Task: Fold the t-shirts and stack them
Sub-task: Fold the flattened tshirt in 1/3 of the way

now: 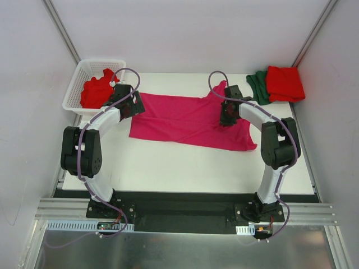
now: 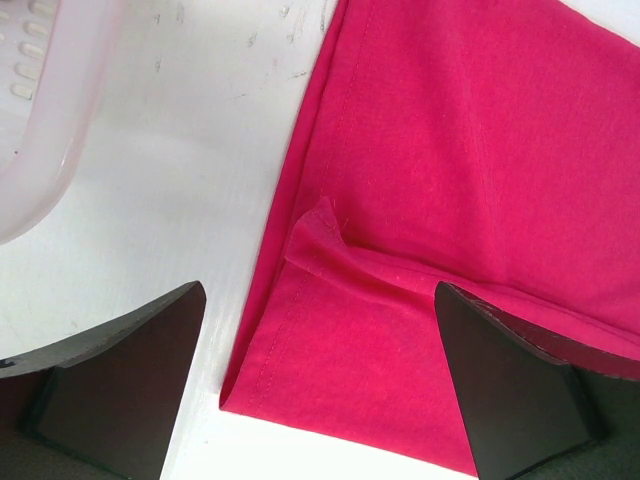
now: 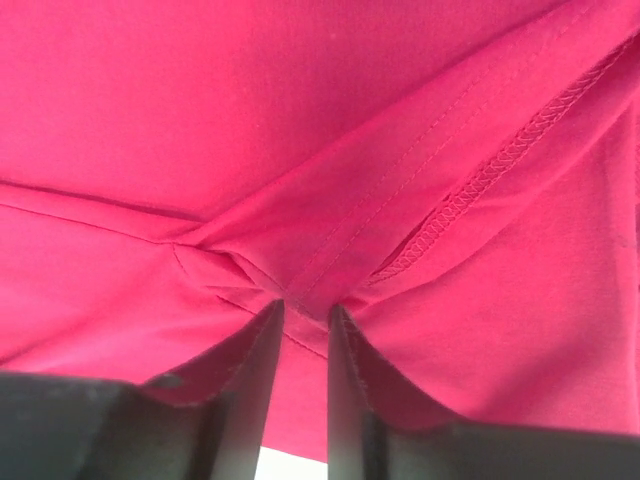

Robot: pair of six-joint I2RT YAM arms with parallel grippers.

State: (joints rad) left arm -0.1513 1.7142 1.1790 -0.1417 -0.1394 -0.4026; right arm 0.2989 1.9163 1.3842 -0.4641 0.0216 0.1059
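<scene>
1. The pink shirt (image 1: 185, 120) lies spread across the middle of the white table (image 1: 185, 168), mostly flat, with its long side running left to right and a few creases in it.
2. The left gripper (image 1: 130, 103) hangs over the shirt's left edge with its jaws wide apart and nothing between them. In the left wrist view (image 2: 318, 300) one finger (image 2: 130, 380) is above bare table, and the other (image 2: 510, 380) is above the pink cloth (image 2: 450, 150), near a small raised fold by the hem.
3. The right gripper (image 1: 227, 115) sits on the right part of the shirt. Its wrist view (image 3: 305, 315) shows the jaws drawn narrow with a pinch of pink cloth (image 3: 300, 120) between them (the fabric puckers toward the tips, beside a stitched seam).
4. A white basket (image 1: 76, 89) stands at the far left corner of the table with a crumpled red shirt (image 1: 96, 89) inside it; its pale wall (image 2: 40, 120) shows at the edge of the left wrist view.
5. At the far right corner, a folded red shirt (image 1: 285, 83) rests on a green shirt (image 1: 258, 87), whose left part sticks out from under it.
</scene>
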